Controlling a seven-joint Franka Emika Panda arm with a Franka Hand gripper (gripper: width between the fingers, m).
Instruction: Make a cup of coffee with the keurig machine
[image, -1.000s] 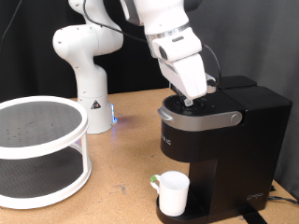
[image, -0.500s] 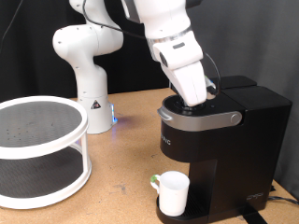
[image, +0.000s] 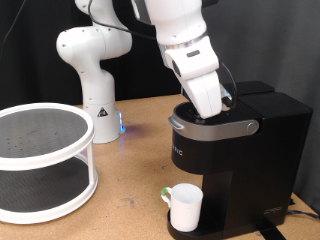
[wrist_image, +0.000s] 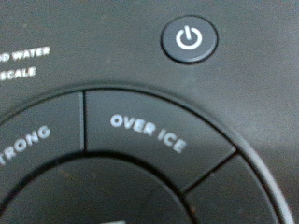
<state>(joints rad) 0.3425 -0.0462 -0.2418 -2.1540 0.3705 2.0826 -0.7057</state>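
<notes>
The keurig machine (image: 240, 150) stands on the wooden table at the exterior view's right, with its silver-grey lid handle (image: 215, 128) down. The white cup (image: 185, 207) stands at its base under the spout. My gripper (image: 209, 108) points down onto the machine's top button panel, and its fingertips are hidden against the machine. The wrist view shows the panel very close: the round power button (wrist_image: 189, 40), the "OVER ICE" button (wrist_image: 149, 135) and part of the "STRONG" button (wrist_image: 28, 149). No fingers show there.
A white two-tier round rack (image: 40, 160) stands at the exterior view's left. The arm's white base (image: 92, 85) stands behind it, at the back of the table. A small green patch (image: 164, 193) shows on the cup's handle.
My gripper has sunk slightly and shifted a little to the exterior view's right, closer onto the button panel. The cup and the machine have not moved.
</notes>
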